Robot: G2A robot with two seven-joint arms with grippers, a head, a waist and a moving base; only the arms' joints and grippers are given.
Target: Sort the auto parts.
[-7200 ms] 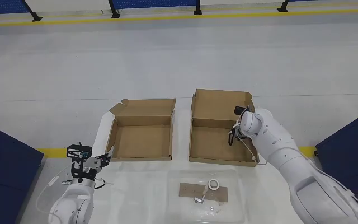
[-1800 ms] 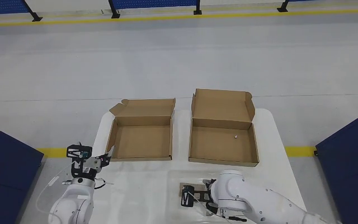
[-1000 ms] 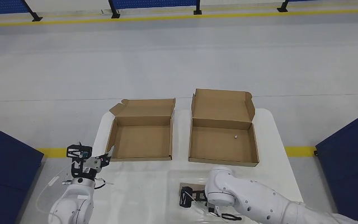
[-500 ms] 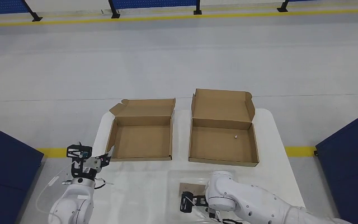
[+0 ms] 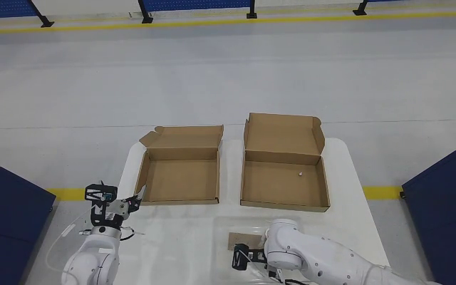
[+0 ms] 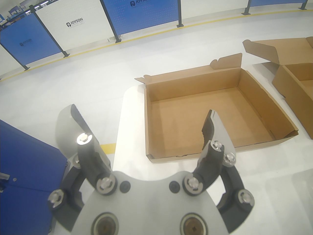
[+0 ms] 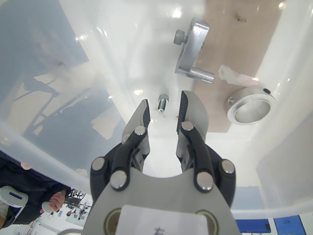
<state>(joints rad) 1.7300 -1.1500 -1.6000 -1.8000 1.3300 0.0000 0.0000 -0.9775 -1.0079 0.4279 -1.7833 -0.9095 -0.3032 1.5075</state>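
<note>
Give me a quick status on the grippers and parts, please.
Right gripper open, lined up on the screw in the clear bin. Left gripper open, empty. Bracket and collar nearby, not in the way.

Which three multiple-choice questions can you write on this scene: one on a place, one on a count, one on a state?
1. Where is the small screw?
A. in a cardboard box
B. in the clear bin, between the right end effector's fingertips
C. on the room's floor

2. How many parts lie in the right cardboard box?
A. one
B. none
C. four

3. How is the left end effector?
A. shut on a ring
B. shut on a bolt
C. open and empty

Key: 1 B, the right wrist view shows it on the bin's floor between the open fingertips; 2 A, the top view shows a single small part there; 3 C, its fingers stand wide apart with nothing between them.
</note>
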